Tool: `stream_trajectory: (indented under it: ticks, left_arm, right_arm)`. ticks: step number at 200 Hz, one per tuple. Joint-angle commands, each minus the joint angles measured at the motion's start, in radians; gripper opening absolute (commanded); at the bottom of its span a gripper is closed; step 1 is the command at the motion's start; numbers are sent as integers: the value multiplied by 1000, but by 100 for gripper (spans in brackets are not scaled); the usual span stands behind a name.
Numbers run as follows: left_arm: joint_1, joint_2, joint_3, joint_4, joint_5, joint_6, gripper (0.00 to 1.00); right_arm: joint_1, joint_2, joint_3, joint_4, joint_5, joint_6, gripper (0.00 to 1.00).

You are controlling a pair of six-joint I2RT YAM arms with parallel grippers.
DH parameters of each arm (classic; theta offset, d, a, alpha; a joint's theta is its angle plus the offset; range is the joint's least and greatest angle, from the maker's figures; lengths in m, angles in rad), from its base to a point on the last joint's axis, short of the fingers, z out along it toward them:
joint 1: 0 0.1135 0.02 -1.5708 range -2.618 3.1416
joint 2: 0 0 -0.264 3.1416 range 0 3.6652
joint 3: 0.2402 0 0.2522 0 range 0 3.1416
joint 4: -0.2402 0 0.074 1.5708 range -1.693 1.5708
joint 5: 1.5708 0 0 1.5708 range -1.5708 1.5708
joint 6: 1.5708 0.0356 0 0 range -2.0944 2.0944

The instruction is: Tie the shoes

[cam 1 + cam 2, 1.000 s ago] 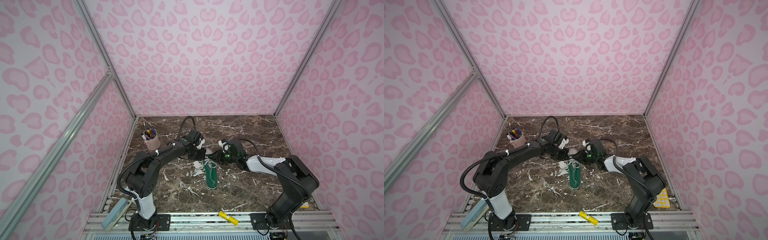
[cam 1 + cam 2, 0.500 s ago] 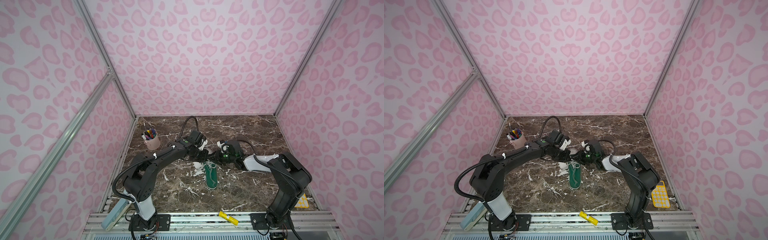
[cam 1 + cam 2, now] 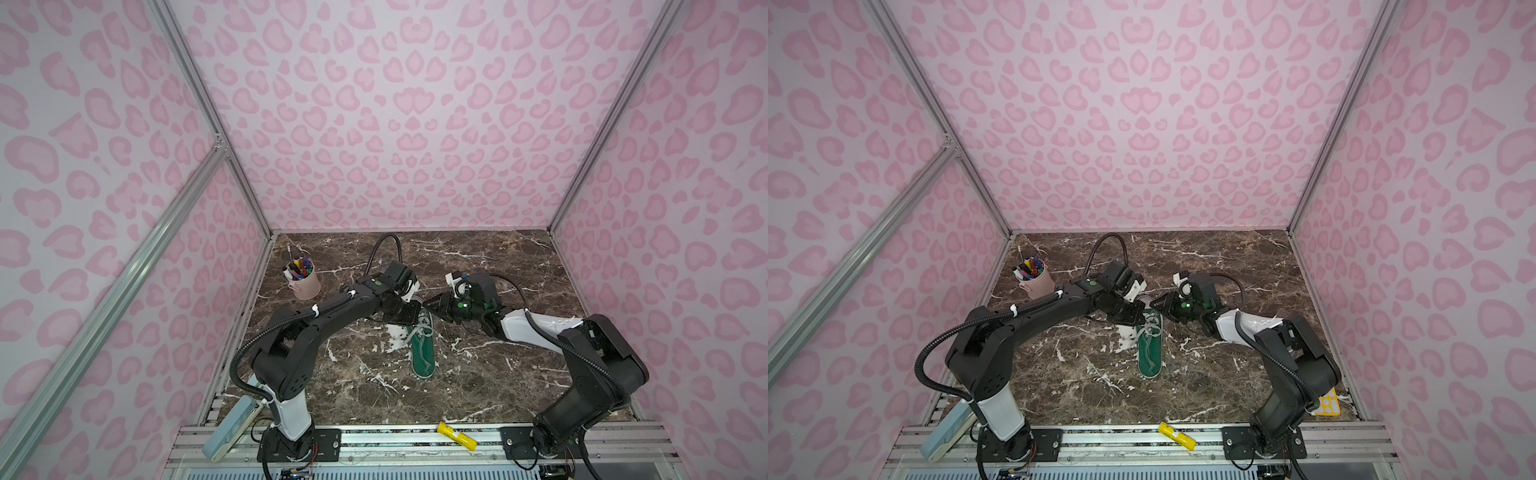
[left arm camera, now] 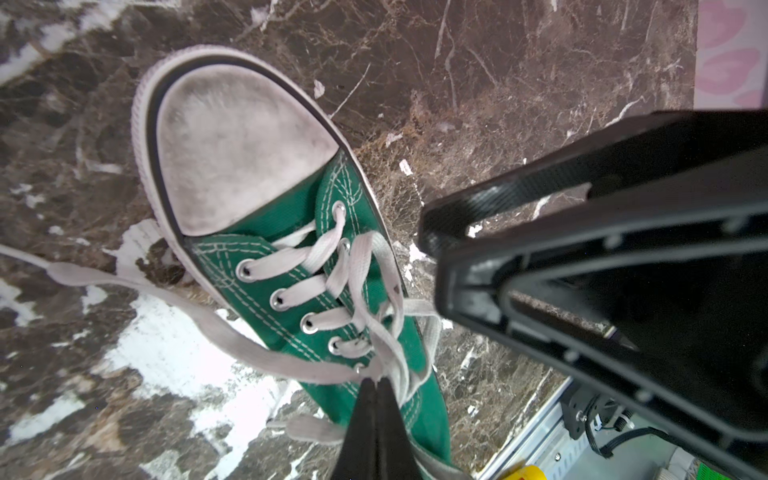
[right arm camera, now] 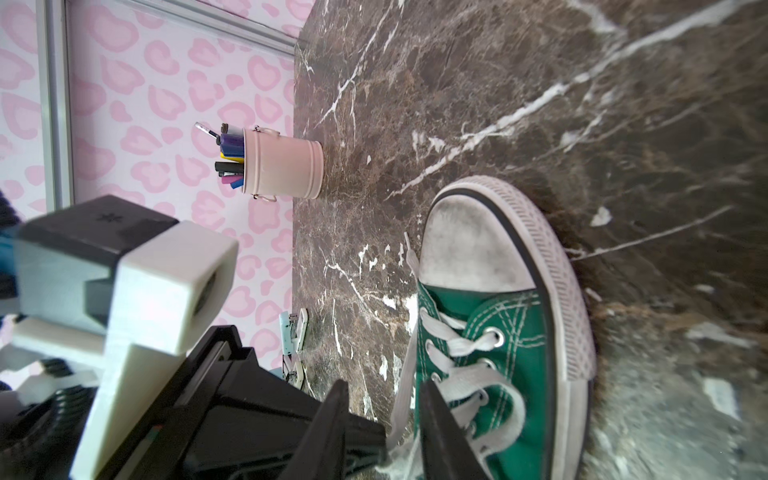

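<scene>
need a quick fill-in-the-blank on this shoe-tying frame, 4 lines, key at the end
1. The sneaker has ____ canvas.
2. The left gripper has its jaws ____ on a lace.
3. The right gripper has its jaws ____, with a lace strand showing in the gap.
4. The markers stand in a ____ bucket.
Missing words: green; shut; open; pink.

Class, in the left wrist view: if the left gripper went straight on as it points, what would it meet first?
The left gripper, jaws shut, would meet the laces crossing the green sneaker at once; they may already touch, depth is unclear.
</scene>
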Motion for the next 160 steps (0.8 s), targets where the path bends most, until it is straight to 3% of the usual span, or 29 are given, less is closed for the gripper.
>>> stream_trajectory:
  ticks: [1, 63, 160]
  left_arm:
    - [-1, 8, 11, -21, -9, 7, 3]
    - [3, 4, 3, -13, -14, 9, 3]
    - [8, -21, 1, -14, -20, 8, 3]
  right_arm:
    - [9, -10, -9, -48, -40, -14, 26]
    - [54, -5, -10, -36, -56, 29, 19]
    - [64, 96, 22, -94, -67, 26, 17]
